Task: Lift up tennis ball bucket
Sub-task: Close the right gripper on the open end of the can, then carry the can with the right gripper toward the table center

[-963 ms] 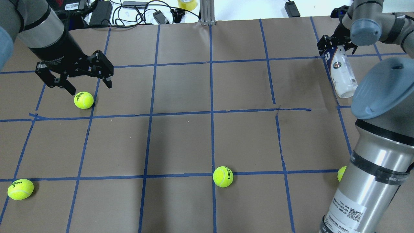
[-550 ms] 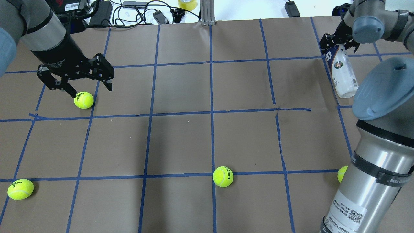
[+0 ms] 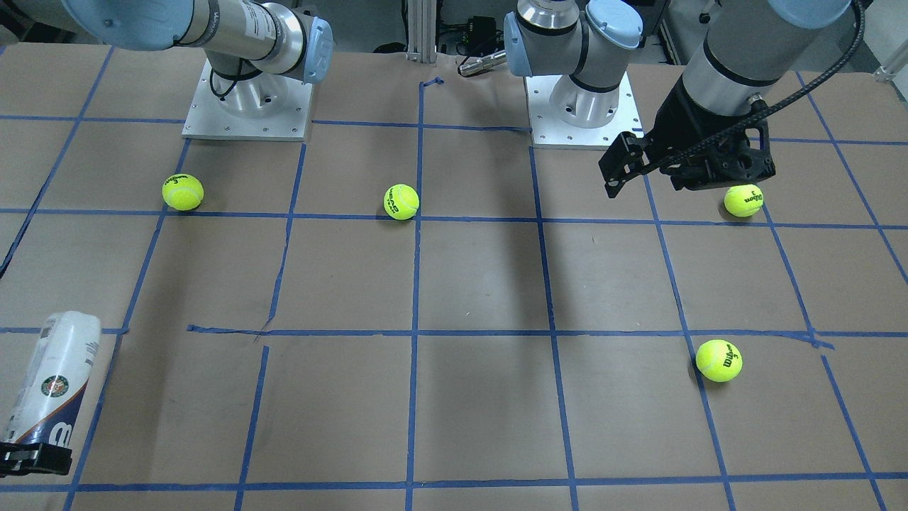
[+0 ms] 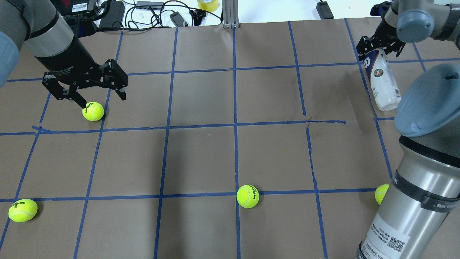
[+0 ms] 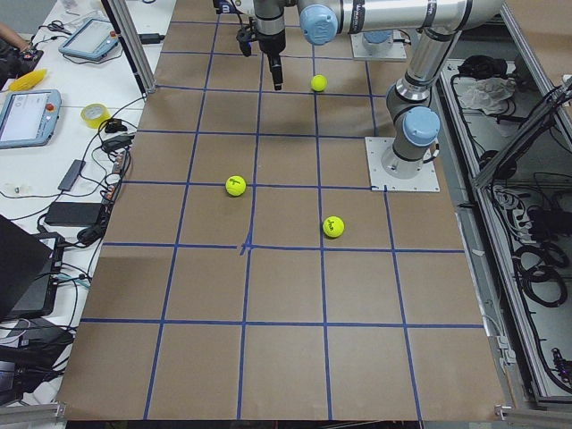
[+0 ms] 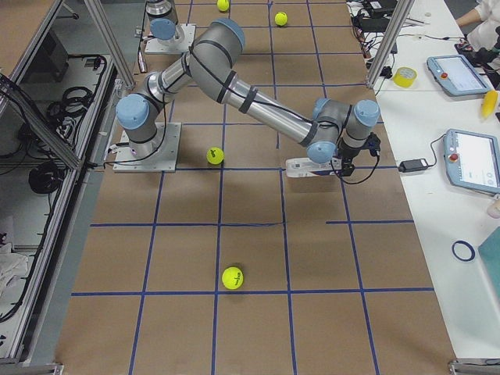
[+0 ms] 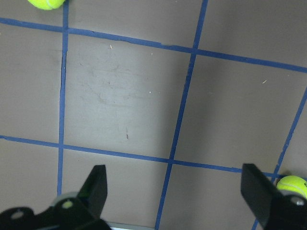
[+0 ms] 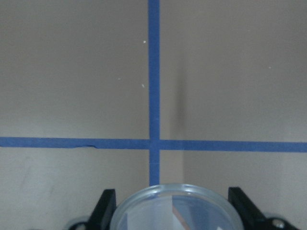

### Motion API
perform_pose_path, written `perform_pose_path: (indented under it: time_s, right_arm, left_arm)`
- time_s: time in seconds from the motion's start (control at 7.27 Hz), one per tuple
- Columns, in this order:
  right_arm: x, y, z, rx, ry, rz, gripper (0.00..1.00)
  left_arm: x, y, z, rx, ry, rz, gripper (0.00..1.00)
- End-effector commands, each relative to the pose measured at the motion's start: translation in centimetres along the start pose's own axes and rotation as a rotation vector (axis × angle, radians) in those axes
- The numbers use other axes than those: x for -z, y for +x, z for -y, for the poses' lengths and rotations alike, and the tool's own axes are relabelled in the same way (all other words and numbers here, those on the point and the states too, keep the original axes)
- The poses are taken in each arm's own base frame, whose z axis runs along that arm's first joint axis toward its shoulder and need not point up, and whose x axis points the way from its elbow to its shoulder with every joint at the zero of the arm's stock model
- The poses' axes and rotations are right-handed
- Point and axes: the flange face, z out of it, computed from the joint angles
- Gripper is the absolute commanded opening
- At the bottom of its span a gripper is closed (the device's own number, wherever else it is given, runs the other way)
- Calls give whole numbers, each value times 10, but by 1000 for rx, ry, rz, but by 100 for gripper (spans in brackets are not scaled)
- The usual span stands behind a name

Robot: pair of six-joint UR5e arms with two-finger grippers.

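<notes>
The tennis ball bucket [image 4: 383,81] is a slim clear tube with a white and navy label. It lies at a slant at the table's far right, and also shows in the front view [image 3: 50,383] and the right side view [image 6: 308,166]. My right gripper [image 4: 379,45] is shut on its far end, and its rim [image 8: 175,211] sits between the fingers. I cannot tell whether its near end touches the table. My left gripper [image 4: 102,99] is open and empty, high above and to one side of a tennis ball [image 4: 93,111].
Other tennis balls lie at the centre front [image 4: 247,196], the front left [image 4: 22,210] and behind my right arm [image 4: 380,193]. Cables and boxes [image 4: 143,10] line the far edge. Blue tape marks a grid on the brown table.
My right gripper has lifted slightly, carrying the tube's held end with it. My left gripper has barely shifted and stays open.
</notes>
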Motion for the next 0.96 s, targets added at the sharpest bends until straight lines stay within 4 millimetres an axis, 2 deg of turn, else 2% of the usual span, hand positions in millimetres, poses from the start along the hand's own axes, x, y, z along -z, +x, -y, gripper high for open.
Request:
perform_pose_path:
  time_s: [0.0, 0.28, 0.41, 0.55, 0.69, 0.83]
  right_arm:
    - [89, -94, -19, 120, -1, -4, 19]
    - [102, -171, -23, 313, 4, 3, 13]
    - [121, -230, -33, 398, 26, -3, 12]
    - [126, -282, -43, 471, 33, -4, 11]
    - [119, -328, -52, 571, 23, -6, 8]
    - [107, -356, -59, 681, 19, -7, 5]
  left_arm:
    - [-2, 0, 2, 3, -4, -2, 100]
    - [0, -4, 2, 9, -2, -3, 100]
    - [0, -5, 2, 10, -2, -1, 100]
    - [0, -5, 2, 12, 1, -3, 100]
    - [0, -5, 2, 12, 0, -1, 100]
    - [0, -6, 2, 13, 1, -2, 100]
